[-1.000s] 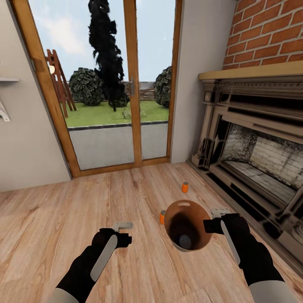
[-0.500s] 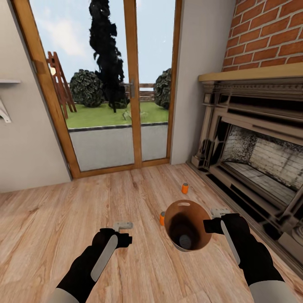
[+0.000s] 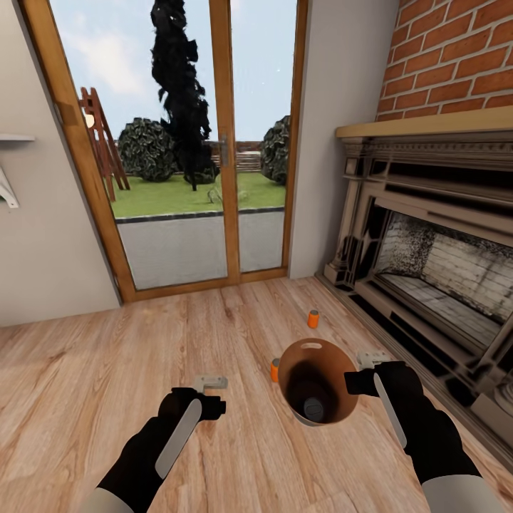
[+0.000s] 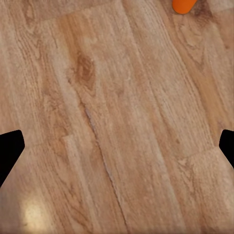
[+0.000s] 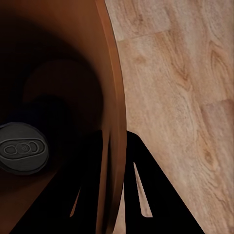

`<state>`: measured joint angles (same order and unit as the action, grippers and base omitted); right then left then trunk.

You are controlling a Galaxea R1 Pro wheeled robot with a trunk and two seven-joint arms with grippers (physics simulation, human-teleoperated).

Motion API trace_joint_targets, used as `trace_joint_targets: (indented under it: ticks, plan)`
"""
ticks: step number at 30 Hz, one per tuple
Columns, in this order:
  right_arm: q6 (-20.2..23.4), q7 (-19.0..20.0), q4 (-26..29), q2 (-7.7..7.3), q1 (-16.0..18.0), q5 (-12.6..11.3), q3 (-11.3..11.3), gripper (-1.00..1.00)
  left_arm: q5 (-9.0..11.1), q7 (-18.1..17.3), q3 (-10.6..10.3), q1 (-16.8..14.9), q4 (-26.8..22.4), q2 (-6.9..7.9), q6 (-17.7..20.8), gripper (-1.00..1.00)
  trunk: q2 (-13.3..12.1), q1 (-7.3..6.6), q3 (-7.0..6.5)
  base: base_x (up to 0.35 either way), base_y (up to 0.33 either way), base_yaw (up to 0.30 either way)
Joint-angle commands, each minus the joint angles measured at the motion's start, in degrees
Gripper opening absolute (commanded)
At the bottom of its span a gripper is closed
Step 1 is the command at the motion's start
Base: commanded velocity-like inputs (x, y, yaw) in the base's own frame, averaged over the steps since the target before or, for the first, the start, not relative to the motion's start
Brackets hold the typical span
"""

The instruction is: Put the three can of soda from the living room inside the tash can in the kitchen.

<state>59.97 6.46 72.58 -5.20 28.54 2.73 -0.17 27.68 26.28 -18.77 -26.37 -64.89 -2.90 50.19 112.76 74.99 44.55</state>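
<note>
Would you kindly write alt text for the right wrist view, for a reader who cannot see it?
The right hand grips the rim of a copper-brown bin, one finger inside the wall and one outside. Deep in the bin's dark interior lies the grey top of a soda can, and light wood plank floor runs past outside it.

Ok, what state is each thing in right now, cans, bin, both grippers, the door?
Bin: held off the floor by its rim, one can inside.
Near can: upright on floor.
Far can: upright on floor.
Right gripper: shut on bin.
Left gripper: open, empty.
Door: closed.
</note>
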Motion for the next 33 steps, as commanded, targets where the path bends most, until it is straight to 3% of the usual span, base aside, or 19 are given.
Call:
trace_joint_targets:
  ticks: [1,10,23,33]
  plan:
    - [0.03,0.31,0.02,0.01,0.02,-0.97,0.00,-1.00,0.00,0.00,-0.01,0.00,0.01,0.00,-0.06,1.00,0.00,0.00,-0.01,0.000,0.000,0.000]
    - [0.03,0.37,0.02,0.02,0.02,-1.05,0.00,-1.00,-0.04,0.00,-0.04,0.00,0.09,0.03,-0.97,1.00,0.00,0.00,-0.01,0.110,-0.031,-0.025]
    - [0.03,0.37,0.01,0.03,0.02,-1.06,0.08,-1.00,0.00,0.00,-0.04,0.00,0.97,0.00,-1.38,1.00,0.00,0.00,-0.01,0.273,-0.122,-0.229]
    - [0.03,0.31,0.02,0.09,0.00,-0.97,0.08,-1.00,-0.01,0.00,-0.11,0.00,1.00,0.00,-2.71,1.00,0.00,0.00,-0.01,0.313,0.001,-0.165]
